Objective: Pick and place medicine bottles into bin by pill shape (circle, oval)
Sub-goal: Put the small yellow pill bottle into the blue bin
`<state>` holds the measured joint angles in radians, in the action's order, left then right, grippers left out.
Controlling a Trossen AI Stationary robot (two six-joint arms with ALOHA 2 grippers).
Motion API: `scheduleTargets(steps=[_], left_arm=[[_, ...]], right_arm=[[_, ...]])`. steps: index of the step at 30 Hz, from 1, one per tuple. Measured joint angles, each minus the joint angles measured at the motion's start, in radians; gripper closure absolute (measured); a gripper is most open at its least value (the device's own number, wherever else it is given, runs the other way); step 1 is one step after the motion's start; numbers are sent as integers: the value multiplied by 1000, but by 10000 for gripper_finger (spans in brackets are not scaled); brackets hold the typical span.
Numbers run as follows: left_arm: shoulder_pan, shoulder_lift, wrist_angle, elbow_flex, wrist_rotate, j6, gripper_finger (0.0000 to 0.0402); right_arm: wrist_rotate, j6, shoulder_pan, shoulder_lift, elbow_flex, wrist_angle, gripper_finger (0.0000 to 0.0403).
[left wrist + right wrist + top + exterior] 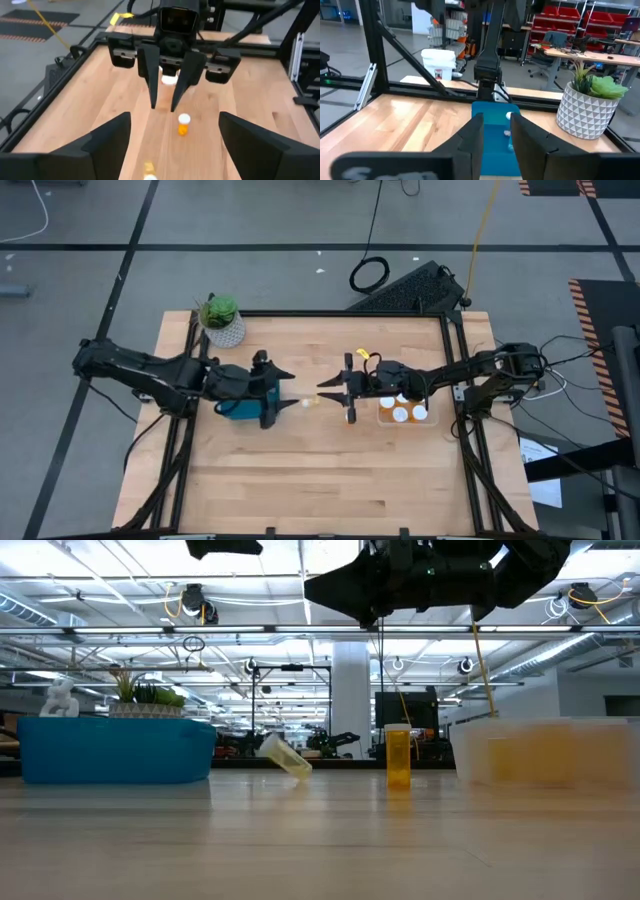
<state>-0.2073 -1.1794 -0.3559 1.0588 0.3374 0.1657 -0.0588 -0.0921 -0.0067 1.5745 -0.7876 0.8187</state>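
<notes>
Two amber medicine bottles with white caps are on the table between the bins: one upright (183,125) (397,756), one tilted with its cap end up. More bottles (400,414) sit in the clear bin (436,418) at the right. The blue bin (238,410) (115,750) stands at the left. My left gripper (285,393) hovers open over the blue bin's right end. My right gripper (325,392) (163,106) faces it above the two loose bottles, open and holding nothing.
A green plant in a white pot (222,320) (587,107) stands at the table's far left corner. Black frame rails run along the table's left and right edges. Bare wood lies along the near side.
</notes>
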Motion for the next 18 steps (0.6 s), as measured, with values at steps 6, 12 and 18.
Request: scheduleTargets(steps=[6,12,18], left_arm=[[-45,-41,-34,25,41,4,104],[-49,-85,-118,25,83,5,132],[-4,-98,-135,23,127,-32,152]], right_arm=[[-26,-73,10,0,0,-149,338],[60,-54,-27,0,-27,-346,334],[-11,-217,-132,24,-189,-581,313]])
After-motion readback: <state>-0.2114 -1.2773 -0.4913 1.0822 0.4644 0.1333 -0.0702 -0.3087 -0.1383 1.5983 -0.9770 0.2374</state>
